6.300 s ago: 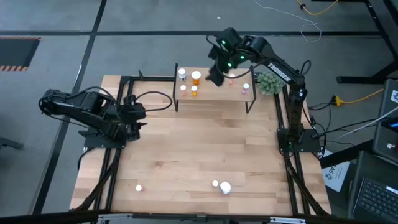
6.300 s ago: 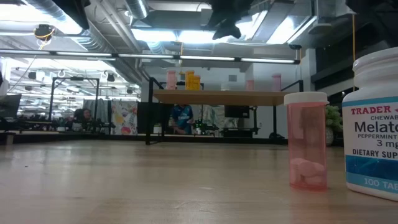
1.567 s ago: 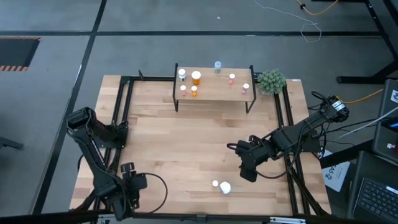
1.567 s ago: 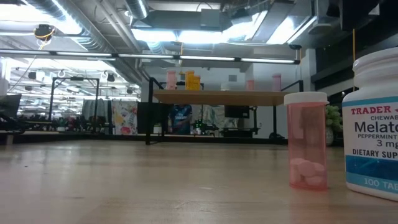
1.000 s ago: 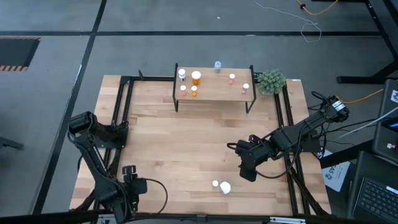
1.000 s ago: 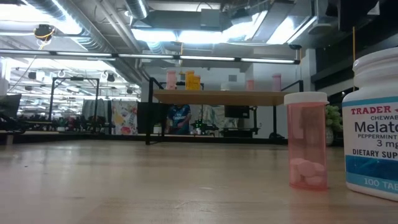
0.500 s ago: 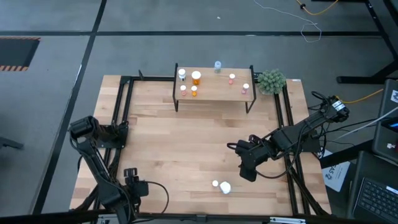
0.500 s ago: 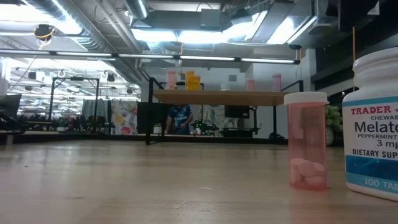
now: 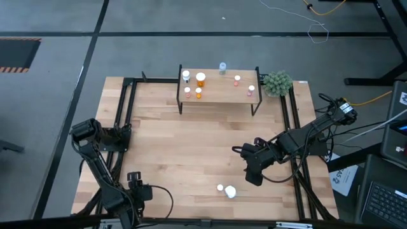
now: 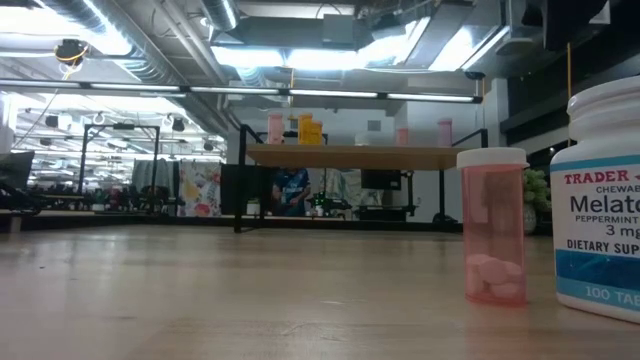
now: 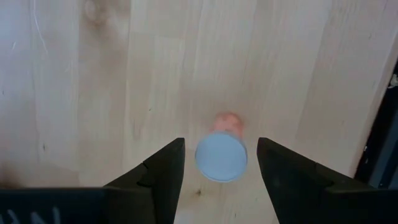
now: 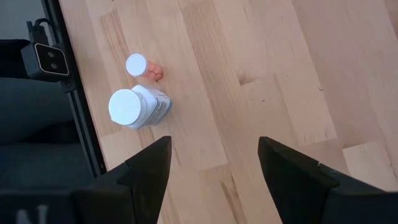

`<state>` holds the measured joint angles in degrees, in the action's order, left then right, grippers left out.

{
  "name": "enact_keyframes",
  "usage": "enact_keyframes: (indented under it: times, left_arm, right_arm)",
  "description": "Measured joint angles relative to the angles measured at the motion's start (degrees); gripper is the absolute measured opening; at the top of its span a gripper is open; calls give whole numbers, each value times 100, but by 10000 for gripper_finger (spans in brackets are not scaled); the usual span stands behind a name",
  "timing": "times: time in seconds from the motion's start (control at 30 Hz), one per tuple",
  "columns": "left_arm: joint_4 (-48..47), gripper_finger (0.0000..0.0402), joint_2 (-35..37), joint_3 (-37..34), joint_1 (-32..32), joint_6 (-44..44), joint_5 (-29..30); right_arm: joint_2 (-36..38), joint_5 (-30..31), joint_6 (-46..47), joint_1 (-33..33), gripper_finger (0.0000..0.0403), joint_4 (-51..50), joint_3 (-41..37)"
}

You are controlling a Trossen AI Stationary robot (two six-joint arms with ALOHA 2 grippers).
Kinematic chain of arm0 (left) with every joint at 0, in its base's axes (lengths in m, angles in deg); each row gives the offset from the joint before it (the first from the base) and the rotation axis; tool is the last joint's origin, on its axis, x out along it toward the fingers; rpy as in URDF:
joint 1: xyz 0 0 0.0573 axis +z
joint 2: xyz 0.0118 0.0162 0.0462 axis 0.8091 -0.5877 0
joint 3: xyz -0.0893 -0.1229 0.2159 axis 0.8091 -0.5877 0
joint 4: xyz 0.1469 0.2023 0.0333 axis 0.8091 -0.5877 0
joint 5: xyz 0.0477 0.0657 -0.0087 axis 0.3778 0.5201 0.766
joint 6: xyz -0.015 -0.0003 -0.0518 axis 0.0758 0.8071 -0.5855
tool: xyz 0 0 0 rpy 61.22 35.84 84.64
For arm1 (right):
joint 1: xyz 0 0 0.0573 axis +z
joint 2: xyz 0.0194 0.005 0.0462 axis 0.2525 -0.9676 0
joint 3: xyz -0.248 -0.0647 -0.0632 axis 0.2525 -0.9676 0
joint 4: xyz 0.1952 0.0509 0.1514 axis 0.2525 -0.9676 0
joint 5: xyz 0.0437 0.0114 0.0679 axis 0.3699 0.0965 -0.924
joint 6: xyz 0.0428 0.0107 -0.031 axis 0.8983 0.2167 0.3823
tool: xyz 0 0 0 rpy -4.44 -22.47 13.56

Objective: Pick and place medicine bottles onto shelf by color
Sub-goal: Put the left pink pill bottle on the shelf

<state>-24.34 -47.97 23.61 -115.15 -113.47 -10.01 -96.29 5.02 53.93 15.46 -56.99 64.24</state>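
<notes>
Since earlier, left tool [image 11: 214, 163] has descended over a pink bottle [image 11: 221, 154] at the desk [image 9: 191, 146] front-left; fingers released, straddling it. Next: lower, clench, carry to shelf [image 9: 219, 95].

You're looking at a wooden table [image 9: 191, 152] on a grey floor [image 9: 146, 38]. A small green plant [image 9: 277, 83] is sitting at the table's two o'clock corner. An orange cable [image 9: 331, 7] and a thin white wire [image 9: 318, 28] are lying on the floor toward one o'clock. A laptop keyboard [image 9: 385, 203] is showing at four o'clock, just beside a sheet of paper [image 9: 344, 180]. Striped floor tape [image 9: 16, 54] is lying at ten o'clock. Across the table, a person in a blue top [image 10: 292, 190] is standing in the room behind.
</notes>
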Motion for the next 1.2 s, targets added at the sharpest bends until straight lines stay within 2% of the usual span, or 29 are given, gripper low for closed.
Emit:
enact_keyframes:
  times: [0.63,1.2]
  left_arm:
    - [39,195,0,0,0,-2,-13]
    - [35,120,2,0,0,-13,-7]
  right_arm:
    - [0,0,-4,0,243,2,0]
    - [0,-3,-4,0,243,2,0]
